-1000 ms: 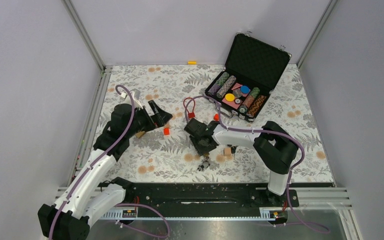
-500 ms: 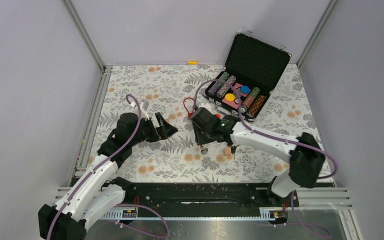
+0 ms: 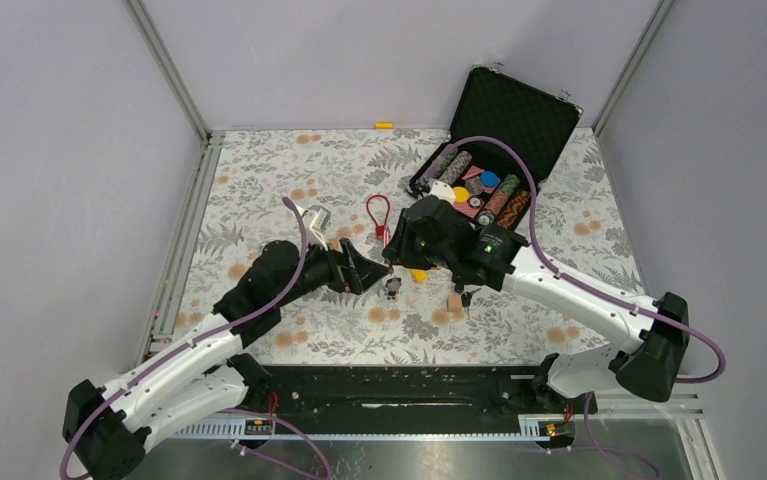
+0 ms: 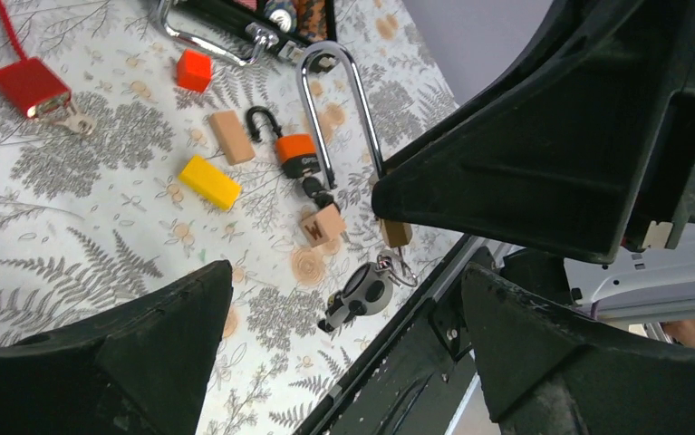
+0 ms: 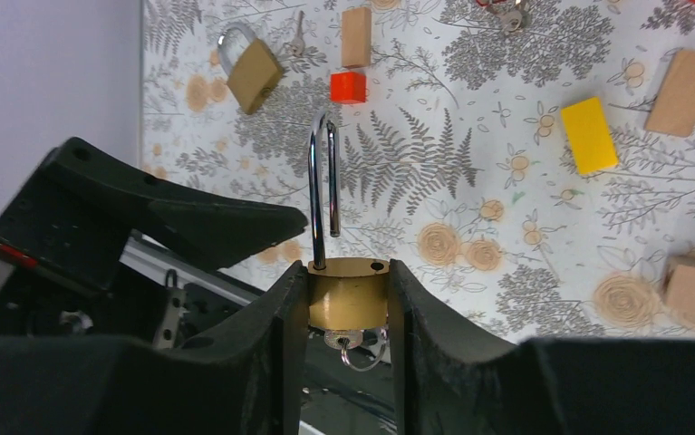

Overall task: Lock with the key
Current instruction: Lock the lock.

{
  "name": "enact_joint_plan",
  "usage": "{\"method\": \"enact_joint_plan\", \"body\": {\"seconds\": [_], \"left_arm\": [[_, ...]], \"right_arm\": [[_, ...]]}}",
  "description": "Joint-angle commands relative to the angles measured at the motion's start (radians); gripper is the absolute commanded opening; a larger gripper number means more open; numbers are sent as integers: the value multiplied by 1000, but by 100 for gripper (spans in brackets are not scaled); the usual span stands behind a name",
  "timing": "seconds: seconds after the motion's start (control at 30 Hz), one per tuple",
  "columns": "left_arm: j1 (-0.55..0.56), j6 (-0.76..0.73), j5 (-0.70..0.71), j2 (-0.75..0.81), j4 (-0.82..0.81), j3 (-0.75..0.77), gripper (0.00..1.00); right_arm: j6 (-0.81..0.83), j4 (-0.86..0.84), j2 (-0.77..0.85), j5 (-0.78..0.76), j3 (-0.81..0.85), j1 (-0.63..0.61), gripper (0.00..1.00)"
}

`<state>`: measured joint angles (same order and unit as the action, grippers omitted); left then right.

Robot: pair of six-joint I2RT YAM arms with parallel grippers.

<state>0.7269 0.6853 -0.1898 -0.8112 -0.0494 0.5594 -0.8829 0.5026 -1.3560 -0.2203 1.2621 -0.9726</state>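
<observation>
Above the middle of the bench (image 3: 259, 190) the padlock (image 5: 347, 299) sits in the right claw (image 5: 346, 272), the left claw (image 3: 364, 270) just left of it. Behind them lies a cable lock (image 3: 378, 214), the case (image 3: 515, 118) to its right, a second padlock (image 5: 251, 65) to its left

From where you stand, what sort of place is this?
Probably a robot test booth: plain walls enclose a floral table, and a brass padlock, yellow block and poker-chip case look like practice props.

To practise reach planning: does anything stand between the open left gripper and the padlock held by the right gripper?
Nothing visible does. The left gripper faces the padlock, clamped in the right gripper, across open air.
</observation>
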Motion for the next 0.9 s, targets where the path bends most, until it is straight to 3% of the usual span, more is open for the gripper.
{"method": "enact_joint_plan", "body": {"seconds": [0.0, 0.17, 0.37, 0.57, 0.8, 0.87], "left_arm": [[51, -17, 105, 4, -237, -36, 95], [113, -37, 155, -16, -291, -41, 94], [146, 8, 259, -13, -369, -66, 79], [165, 81, 306, -12, -507, -131, 70], [192, 99, 339, -57, -535, -122, 45], [194, 100, 336, -59, -558, -127, 33]], "right_arm": [[-120, -51, 66, -12, 16, -5, 24], [-187, -65, 89, -1, 7, -5, 20], [-213, -71, 93, -2, 2, -5, 20], [-238, -98, 92, 20, -15, -5, 21], [-250, -108, 90, 40, -22, -5, 23], [-255, -109, 89, 47, -28, -5, 24]]}}
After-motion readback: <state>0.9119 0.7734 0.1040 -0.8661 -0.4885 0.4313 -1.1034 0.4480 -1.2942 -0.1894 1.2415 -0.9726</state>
